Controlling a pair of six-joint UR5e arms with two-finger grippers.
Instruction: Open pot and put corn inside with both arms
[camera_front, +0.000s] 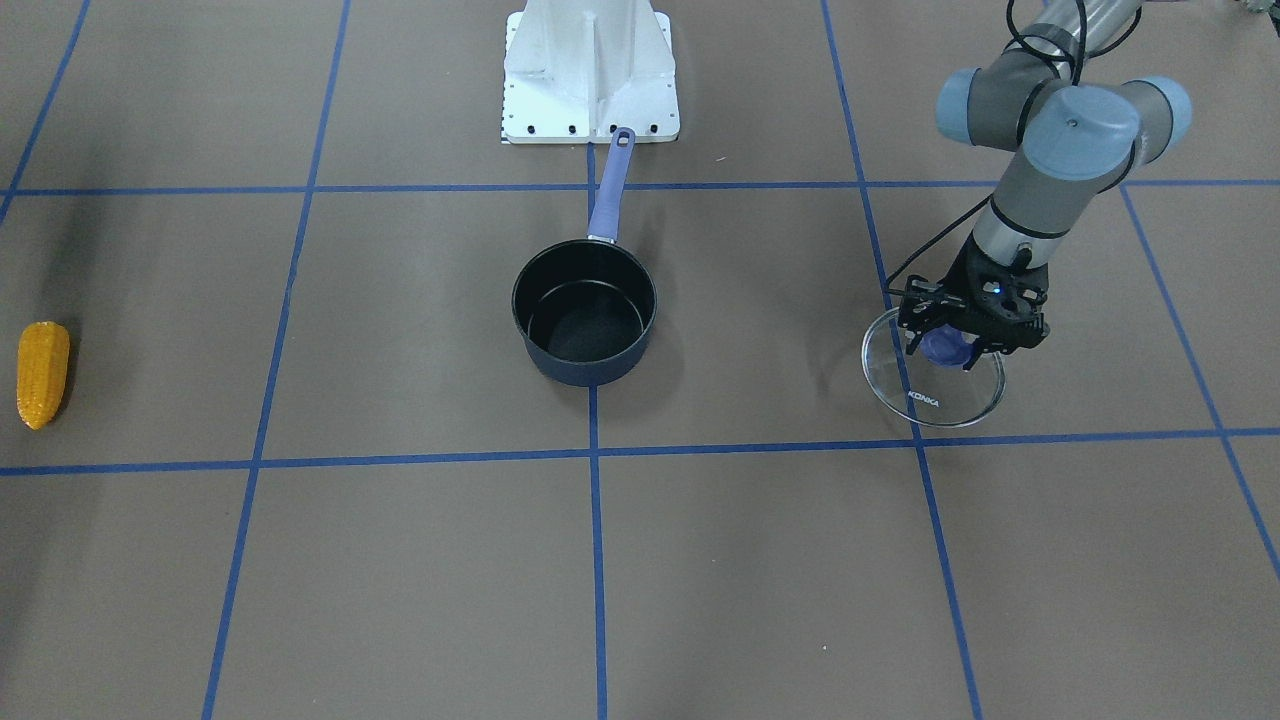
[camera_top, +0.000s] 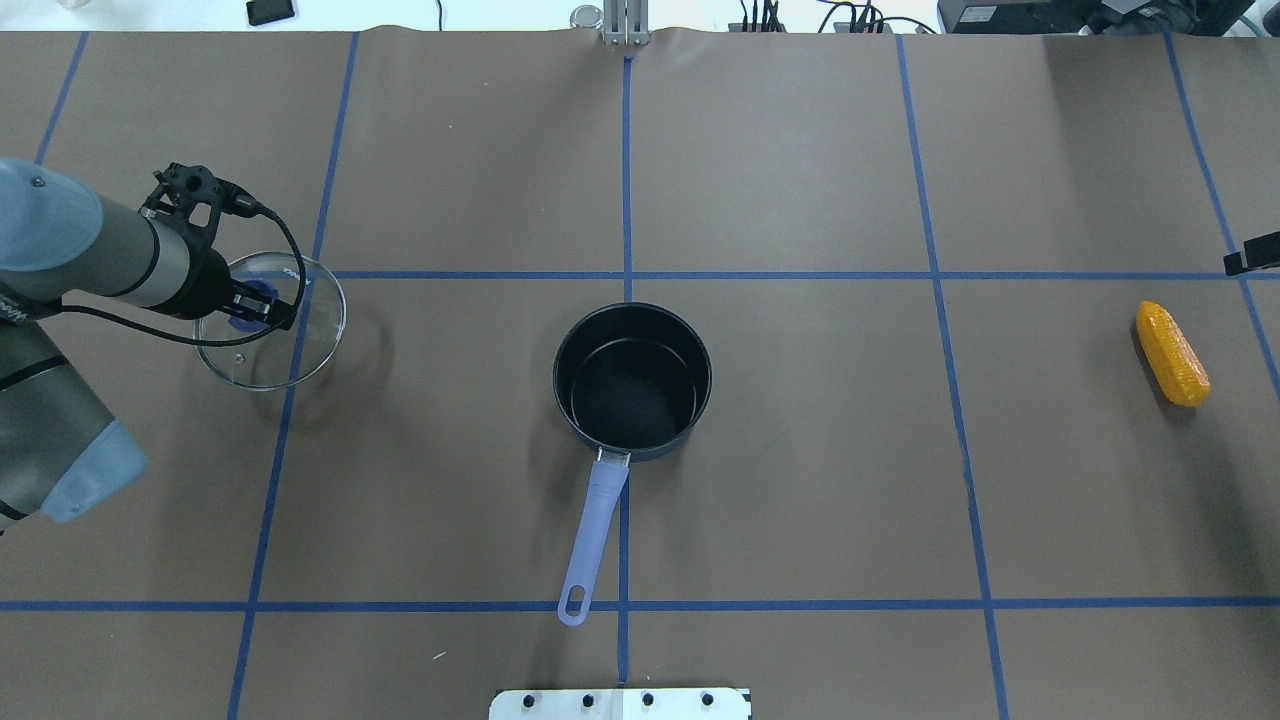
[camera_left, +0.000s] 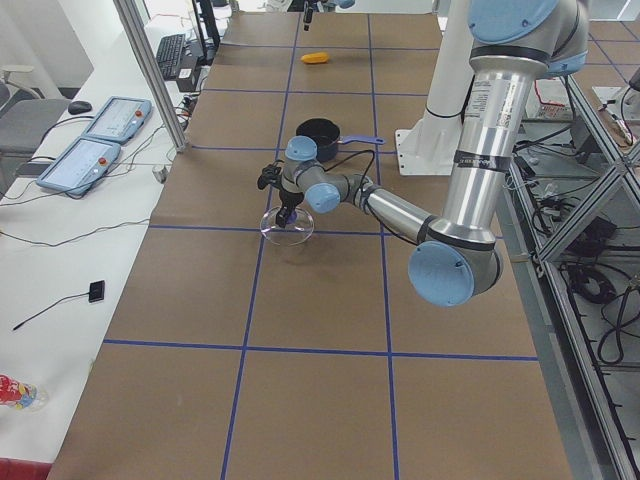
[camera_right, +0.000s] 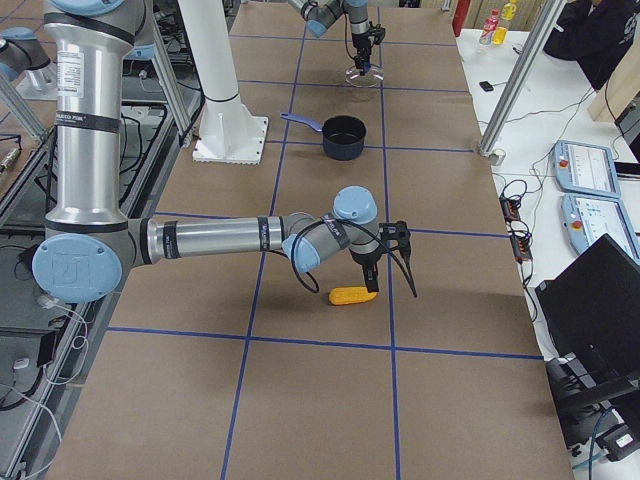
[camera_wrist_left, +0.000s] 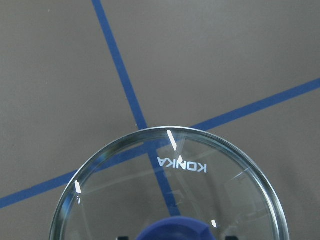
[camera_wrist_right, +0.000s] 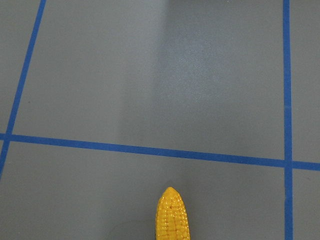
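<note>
Left claw (camera_front: 945, 348) pinches lid (camera_front: 930, 400), open pot (camera_front: 585, 320) well off toward right claw (camera_right: 368, 283), which is open and empty, just above corn (camera_right: 353, 296) on desk (camera_front: 760, 560).

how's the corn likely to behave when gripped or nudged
The corn is round and tapered, so a nudge would probably roll it in a curve. Its bumpy kernels should help grip. It looks like a rigid toy, likely light, though weight can't be seen.
</note>
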